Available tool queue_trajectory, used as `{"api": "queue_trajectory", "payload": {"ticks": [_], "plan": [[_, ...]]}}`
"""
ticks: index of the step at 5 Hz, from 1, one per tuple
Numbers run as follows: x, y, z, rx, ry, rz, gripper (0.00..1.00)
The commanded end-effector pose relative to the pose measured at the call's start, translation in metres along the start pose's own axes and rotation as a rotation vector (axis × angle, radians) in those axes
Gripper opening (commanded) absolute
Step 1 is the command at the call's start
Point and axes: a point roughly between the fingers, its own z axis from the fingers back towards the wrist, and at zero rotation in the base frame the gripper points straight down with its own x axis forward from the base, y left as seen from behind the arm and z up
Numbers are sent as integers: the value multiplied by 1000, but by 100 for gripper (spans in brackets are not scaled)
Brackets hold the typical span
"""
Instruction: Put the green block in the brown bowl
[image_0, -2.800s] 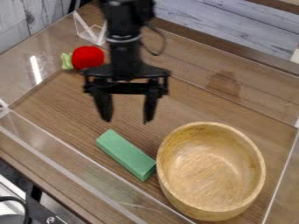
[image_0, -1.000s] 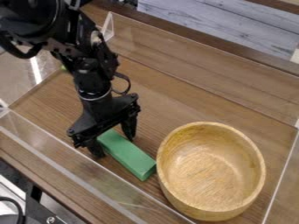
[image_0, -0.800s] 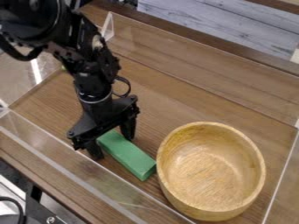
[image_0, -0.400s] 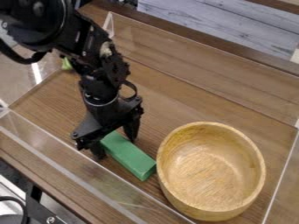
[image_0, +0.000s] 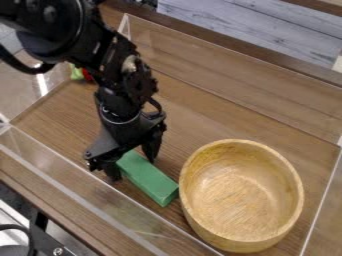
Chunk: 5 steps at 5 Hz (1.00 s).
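Observation:
The mint-green block (image_0: 150, 178) lies flat on the wooden table, just left of the brown bowl (image_0: 242, 194). My gripper (image_0: 126, 157) hangs low over the block's upper-left end with its two black fingers spread open, one finger (image_0: 98, 161) to the left of the block and the other (image_0: 156, 147) at its upper right side. Nothing is held between the fingers. The light wooden bowl has nothing inside it. The arm hides the block's far end.
A clear plastic wall (image_0: 80, 212) runs along the front and left edges of the table. The arm hides most of a red object (image_0: 83, 74) at the back left. Open wooden surface (image_0: 254, 100) stretches behind the bowl.
The arm has shifted slightly to the right and its upper part has leaned further over the block. The fingers stay spread around the block's end. Block and bowl have not moved.

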Motion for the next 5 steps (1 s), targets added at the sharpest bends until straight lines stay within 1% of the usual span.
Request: {"api": "queue_trajectory", "payload": {"ticks": [1, 2, 3, 4, 5], "plan": [[4, -6, 6, -17, -36, -3, 100], [4, -6, 5, 3, -43, -5, 100], [5, -7, 6, 0, -44, -35, 0], [8, -11, 19, -17, -35, -92, 0], [12, -18, 36, -42, -25, -159, 0]]}}
